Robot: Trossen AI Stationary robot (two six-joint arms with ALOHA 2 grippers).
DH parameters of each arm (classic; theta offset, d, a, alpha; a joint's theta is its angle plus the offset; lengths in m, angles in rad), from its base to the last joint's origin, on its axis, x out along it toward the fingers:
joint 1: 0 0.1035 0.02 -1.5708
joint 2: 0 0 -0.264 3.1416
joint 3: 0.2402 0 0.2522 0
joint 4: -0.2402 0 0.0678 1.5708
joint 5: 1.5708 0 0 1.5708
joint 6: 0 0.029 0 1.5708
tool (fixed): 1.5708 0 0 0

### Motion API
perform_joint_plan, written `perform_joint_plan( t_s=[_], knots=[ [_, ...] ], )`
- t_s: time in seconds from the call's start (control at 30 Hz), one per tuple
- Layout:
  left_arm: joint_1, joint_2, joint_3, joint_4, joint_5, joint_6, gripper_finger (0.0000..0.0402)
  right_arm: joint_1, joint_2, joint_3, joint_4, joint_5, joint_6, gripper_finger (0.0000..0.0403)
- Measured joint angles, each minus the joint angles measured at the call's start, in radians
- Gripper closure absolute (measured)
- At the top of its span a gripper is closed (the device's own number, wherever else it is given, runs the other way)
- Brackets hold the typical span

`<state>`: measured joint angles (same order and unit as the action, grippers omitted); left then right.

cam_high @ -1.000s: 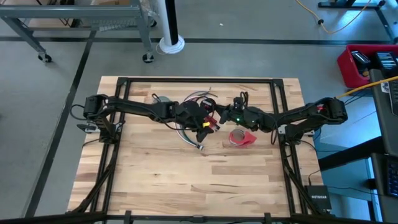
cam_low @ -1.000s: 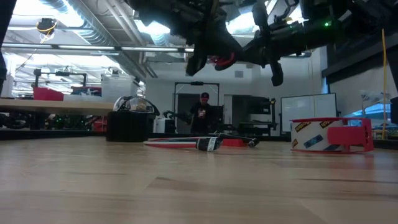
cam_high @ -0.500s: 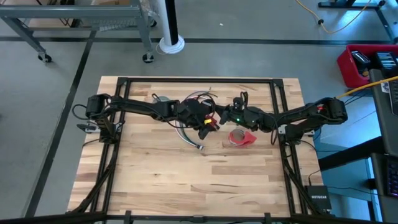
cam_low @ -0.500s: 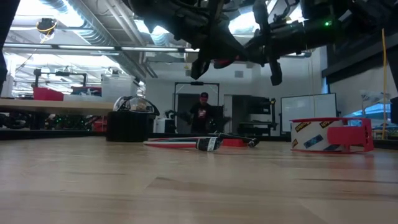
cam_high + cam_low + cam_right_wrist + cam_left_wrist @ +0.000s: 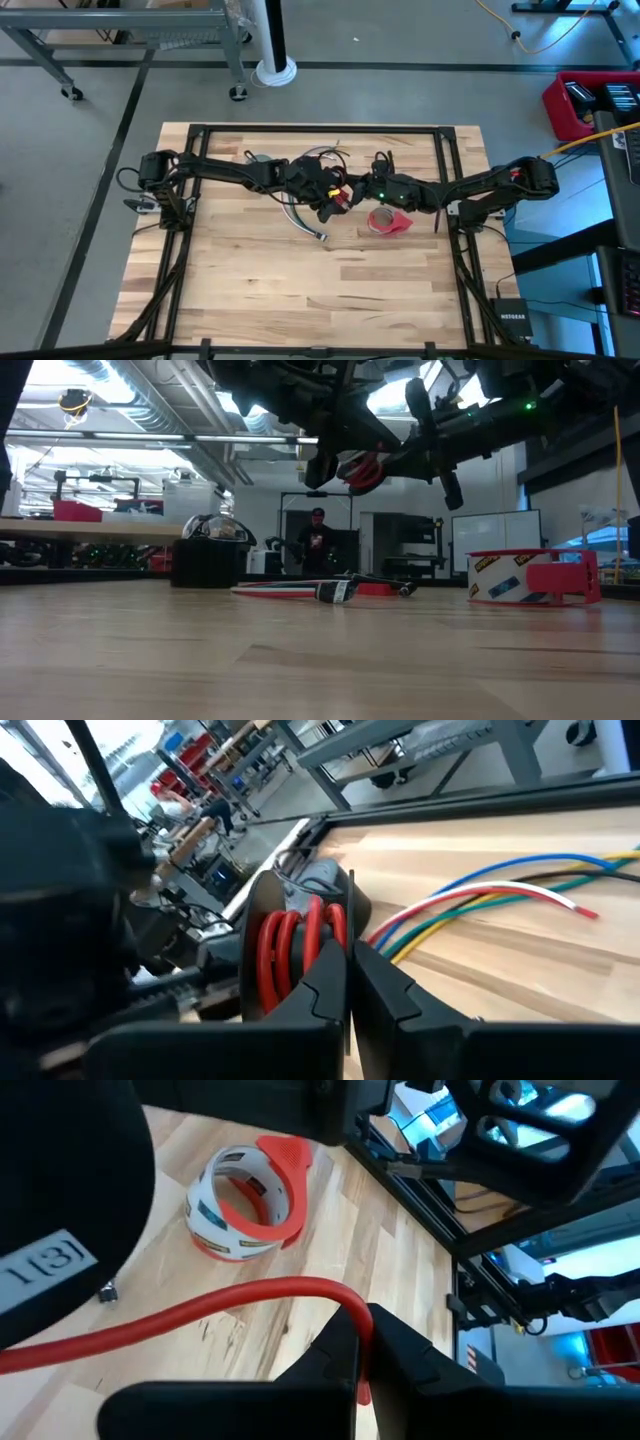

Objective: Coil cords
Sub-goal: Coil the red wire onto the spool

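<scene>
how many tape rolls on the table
1: the red tape roll lies flat on the table, right of centre, below the right arm; the arms may hide things under them.

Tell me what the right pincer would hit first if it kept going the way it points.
Probably the coiled red cord directly ahead of the right pincer, which is shut; just behind it is the left arm's dark wrist. Depth is uncertain.
</scene>
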<state>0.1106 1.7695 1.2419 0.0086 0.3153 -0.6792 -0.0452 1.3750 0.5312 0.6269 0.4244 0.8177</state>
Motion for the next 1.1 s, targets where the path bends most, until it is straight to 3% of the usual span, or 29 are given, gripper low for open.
perform_joint_plan(
  t_s=[0.2,0.5,0.87,1.1],
  knots=[
    [0.018,0.000,0.000,-0.015,0.053,-0.024,0.0401,0.000,0.000,0.000,-0.052,0.000,0.022,0.0395],
    [0.041,0.000,0.001,-0.194,0.148,-0.083,0.0401,0.000,0.000,0.000,-0.063,-0.037,0.040,0.0395],
    [0.040,0.000,0.002,-0.193,0.152,-0.066,0.0401,0.000,0.000,0.000,-0.059,-0.037,0.040,0.0395],
    [0.041,0.000,0.002,-0.309,0.066,0.011,0.0401,0.000,0.000,0.000,-0.026,-0.063,0.041,0.0395]
  ],
)
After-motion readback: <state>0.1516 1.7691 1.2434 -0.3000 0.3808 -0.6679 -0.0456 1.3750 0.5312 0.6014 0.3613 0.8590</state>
